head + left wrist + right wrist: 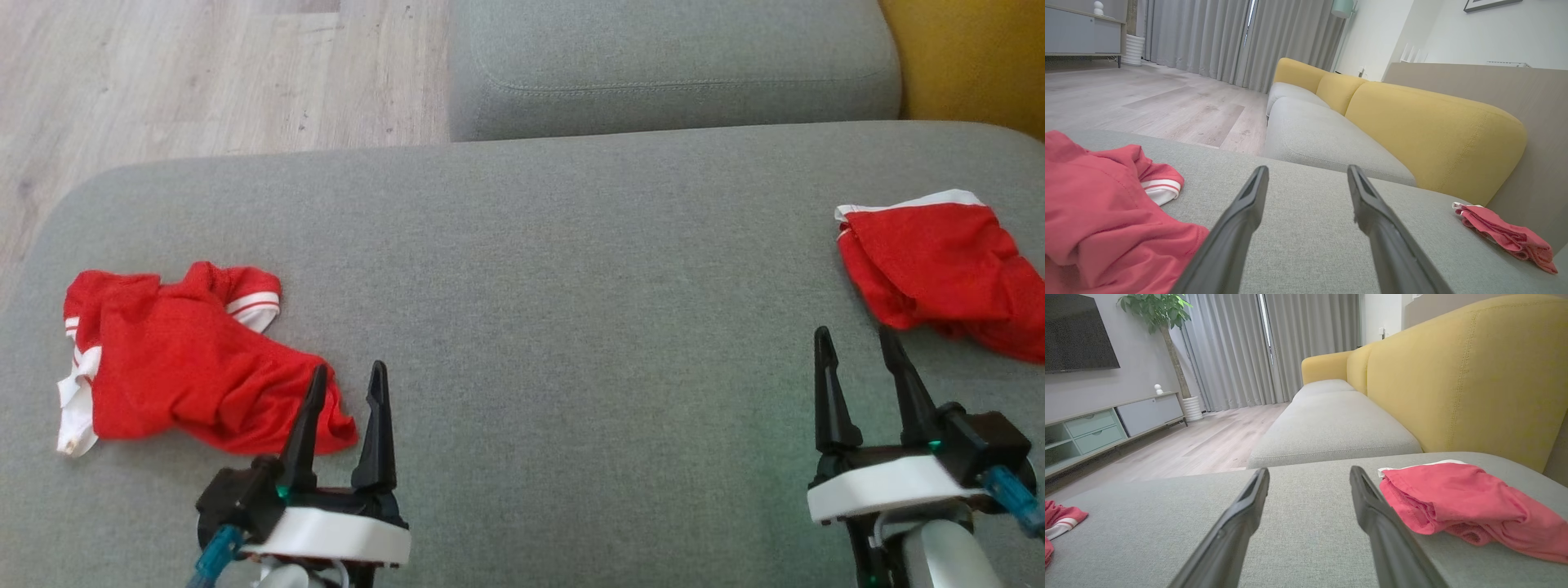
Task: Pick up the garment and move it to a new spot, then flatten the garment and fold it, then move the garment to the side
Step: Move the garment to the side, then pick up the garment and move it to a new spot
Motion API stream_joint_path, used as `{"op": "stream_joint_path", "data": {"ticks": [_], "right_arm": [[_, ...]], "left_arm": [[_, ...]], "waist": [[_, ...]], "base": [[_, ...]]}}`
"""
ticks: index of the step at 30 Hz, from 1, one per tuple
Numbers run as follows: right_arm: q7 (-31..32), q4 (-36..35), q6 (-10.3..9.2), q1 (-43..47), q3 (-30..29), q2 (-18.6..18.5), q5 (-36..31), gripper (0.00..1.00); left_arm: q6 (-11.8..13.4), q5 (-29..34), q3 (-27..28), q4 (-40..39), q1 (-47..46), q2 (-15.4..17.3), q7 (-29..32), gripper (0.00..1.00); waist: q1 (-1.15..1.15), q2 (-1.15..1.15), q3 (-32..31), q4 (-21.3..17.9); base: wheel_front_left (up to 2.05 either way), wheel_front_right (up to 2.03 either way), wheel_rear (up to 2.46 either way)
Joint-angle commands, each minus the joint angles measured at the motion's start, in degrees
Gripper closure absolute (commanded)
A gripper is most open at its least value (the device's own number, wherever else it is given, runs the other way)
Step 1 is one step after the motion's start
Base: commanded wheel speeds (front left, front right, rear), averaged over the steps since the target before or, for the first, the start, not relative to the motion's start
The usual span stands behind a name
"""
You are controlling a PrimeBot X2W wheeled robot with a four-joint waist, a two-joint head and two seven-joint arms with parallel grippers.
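Both end effectors hang low over a wide grey cushion (571,286), fingers pointing toward the far edge. The left end effector (349,367) has its two fingers apart, with nothing between them. The right end effector (855,331) is the same: fingers apart, empty.

A red garment (180,359) with white striped trim lies crumpled on the left part of the cushion. In the head view its lower right edge passes behind the left finger (306,425) of the left end effector (if they touch or not, I cannot tell). In the left wrist view this garment (1094,212) is bunched at the left, beside that end effector (1307,167), not between its fingers.

A second red garment (939,261), with a white band along its far edge, lies loosely folded near the right edge of the cushion, just beyond and to the right of the right end effector. In the right wrist view it (1457,498) lies just beside the right finger (1372,514), outside the gap of the end effector (1309,468).

The two garments are well apart, with bare cushion between them. Beyond the cushion there is another grey seat (669,65), a yellow backrest (971,57) at the right and a pale wooden floor (204,73) at the left.
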Motion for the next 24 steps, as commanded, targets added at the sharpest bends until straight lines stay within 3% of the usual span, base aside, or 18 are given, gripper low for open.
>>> {"op": "stream_joint_path", "data": {"ticks": [1, 24], "right_arm": [[-0.77, -2.00, -0.05, -1.35, 1.41, -0.24, 0.03, 0.00], [-0.77, -2.00, -0.05, -0.81, 2.73, -0.23, 0.42, 0.00]], "left_arm": [[-0.08, -0.10, 1.95, -1.95, -1.90, 0.06, -0.47, 0.00], [-0.12, 0.02, 1.79, -1.99, -1.98, 0.06, -0.47, 0.00]], "waist": [[0.00, 0.00, 0.05, -0.03], [0.00, 0.00, -0.20, 1.22]], "base": [[0.00, 0.00, 0.00], [0.00, 0.00, 0.00]]}}
